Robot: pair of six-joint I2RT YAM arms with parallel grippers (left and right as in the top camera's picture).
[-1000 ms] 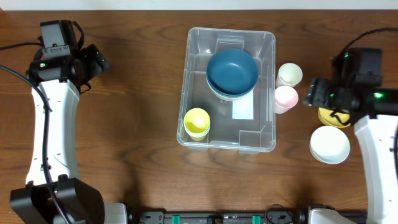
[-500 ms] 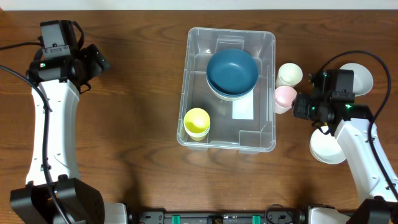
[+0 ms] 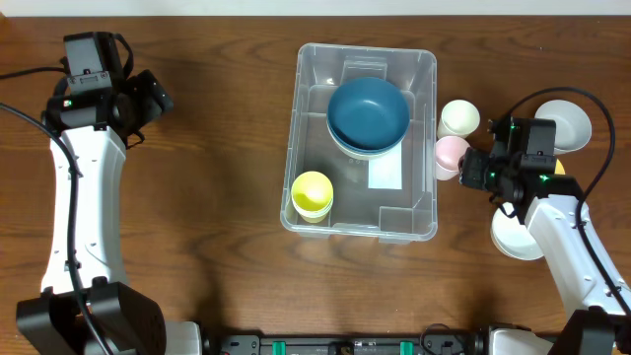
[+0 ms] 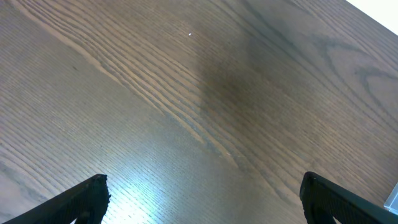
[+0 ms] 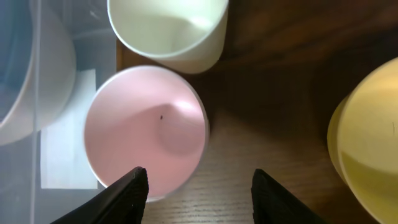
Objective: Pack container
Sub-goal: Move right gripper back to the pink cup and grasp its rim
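The clear container (image 3: 311,74) sits mid-table, holding a blue bowl (image 3: 368,111) stacked on a pale one and a yellow cup (image 3: 312,193). A pink cup (image 3: 450,153) and a cream cup (image 3: 458,117) stand just outside its right wall. My right gripper (image 3: 475,170) is open beside the pink cup; in the right wrist view the pink cup (image 5: 145,127) lies just ahead of the open fingers (image 5: 127,193), with the cream cup (image 5: 168,28) beyond. My left gripper (image 3: 148,97) is open and empty over bare wood at the far left.
A white bowl (image 3: 515,235) and another white bowl (image 3: 569,118) lie at the right, partly under my right arm. A yellow bowl (image 5: 368,143) shows at the right of the right wrist view. The container's wall (image 5: 37,93) is at its left.
My right arm has swung left and down toward the pink cup, uncovering the far white bowl and covering the yellow bowl. The left arm has not moved.
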